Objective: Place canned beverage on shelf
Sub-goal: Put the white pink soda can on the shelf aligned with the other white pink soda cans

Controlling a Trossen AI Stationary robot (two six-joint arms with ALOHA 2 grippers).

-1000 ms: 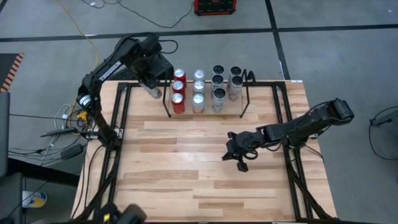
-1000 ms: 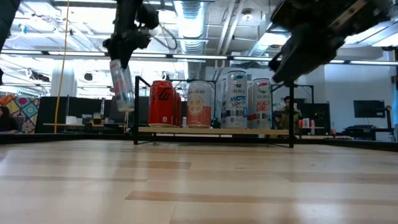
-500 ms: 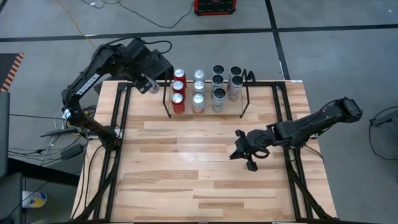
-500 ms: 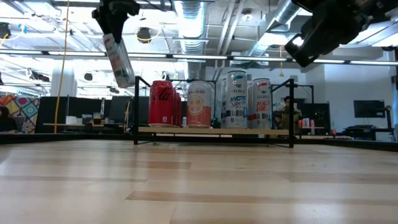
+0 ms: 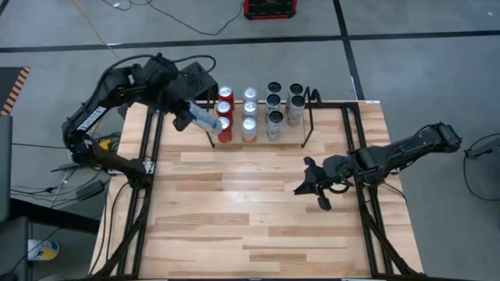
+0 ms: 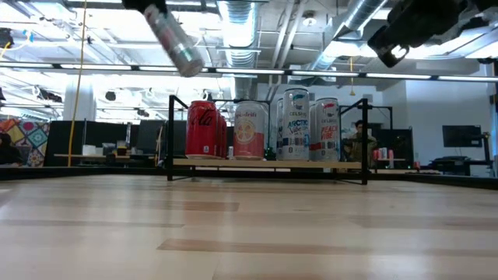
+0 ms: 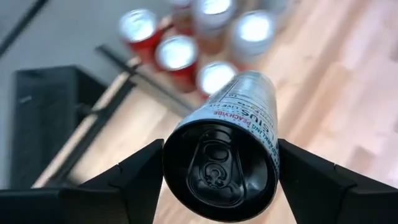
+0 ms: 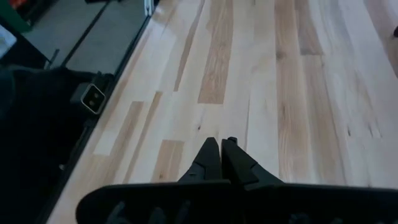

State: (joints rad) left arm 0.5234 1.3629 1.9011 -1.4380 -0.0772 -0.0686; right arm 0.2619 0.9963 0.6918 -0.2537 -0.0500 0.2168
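My left gripper (image 5: 186,117) is shut on a slim silver can (image 5: 205,120), held high above the table just left of the shelf (image 5: 258,125); the can also shows in the low view (image 6: 176,37) and the left wrist view (image 7: 231,134). The shelf, a low black wire rack at the table's far edge, holds several red, white and dark cans (image 6: 257,131) standing upright. My right gripper (image 5: 311,190) is shut and empty, above the table's right middle; its fingertips show in the right wrist view (image 8: 219,151). My left gripper pinches the silver can near its top end (image 7: 186,134), one finger on each side of the round wall (image 7: 273,162). The can is lifted clear and tilted, its far end (image 5: 213,126) slanting down toward the shelf's left end.
The shelf's upright end loops (image 5: 209,117) stand right by the held can. Black rails (image 5: 148,156) run along the table's left and right sides. Bare wood (image 5: 250,211) lies in front of the shelf.
My left gripper has lifted the silver can from beside the shelf and turned near the shelf's left end, tipping the can from near upright to a slant. My right gripper has moved toward the table's right edge and risen.
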